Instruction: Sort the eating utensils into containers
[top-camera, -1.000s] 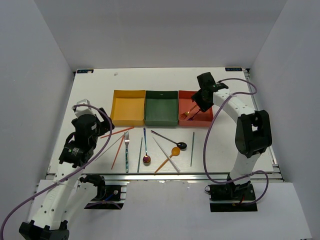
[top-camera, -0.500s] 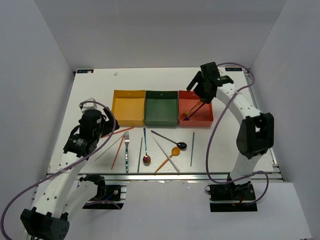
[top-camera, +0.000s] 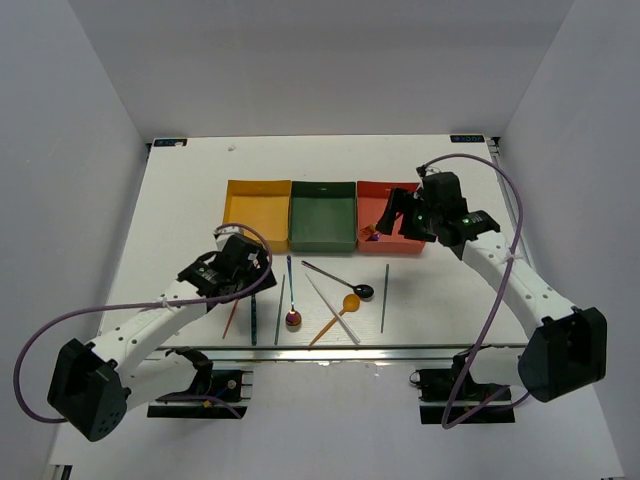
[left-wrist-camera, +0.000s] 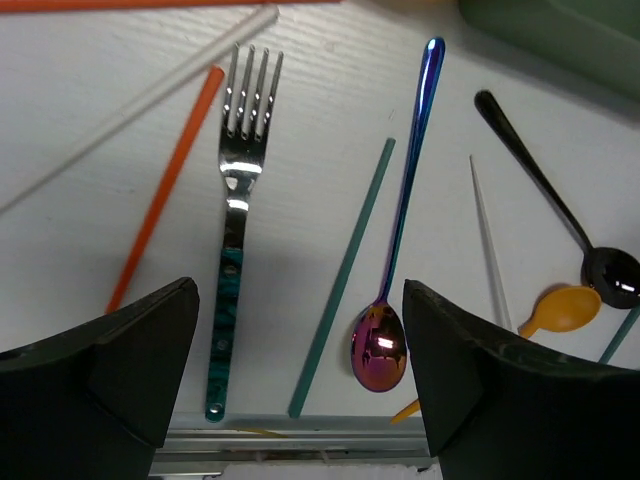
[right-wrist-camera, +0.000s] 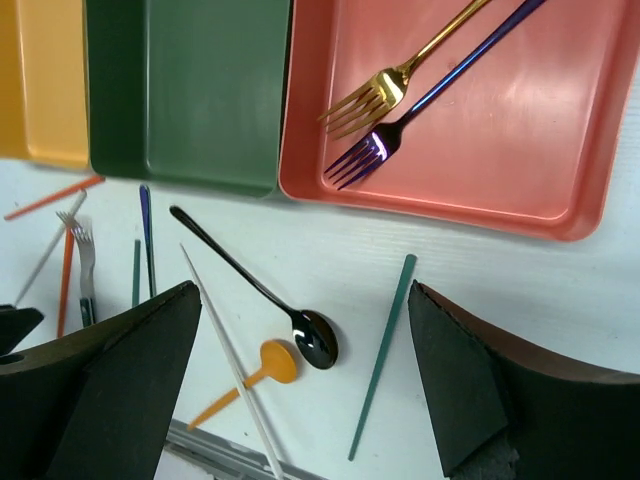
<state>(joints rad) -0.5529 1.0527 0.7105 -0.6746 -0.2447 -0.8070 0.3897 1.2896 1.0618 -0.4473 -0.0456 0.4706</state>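
Observation:
My left gripper (top-camera: 250, 272) is open and empty, low over the silver fork with a teal handle (left-wrist-camera: 235, 250). A green chopstick (left-wrist-camera: 345, 275) and a purple spoon (left-wrist-camera: 385, 330) lie between its fingers in the left wrist view, with an orange chopstick (left-wrist-camera: 165, 185) to the left. My right gripper (top-camera: 393, 215) is open and empty above the near edge of the red tray (right-wrist-camera: 520, 130). That tray holds a gold fork (right-wrist-camera: 400, 75) and a purple fork (right-wrist-camera: 430, 90). The green tray (top-camera: 322, 215) and the yellow tray (top-camera: 256, 213) hold nothing.
On the table in front of the trays lie a black spoon (top-camera: 362, 291), an orange spoon (top-camera: 348, 302), a white chopstick (top-camera: 332, 310) and a second green chopstick (top-camera: 384, 298). The table's metal front edge (left-wrist-camera: 300, 440) runs just below the utensils.
My right gripper let go of the gold fork into the red tray and pulled back toward the near side. My left arm swung right and down over the silver fork.

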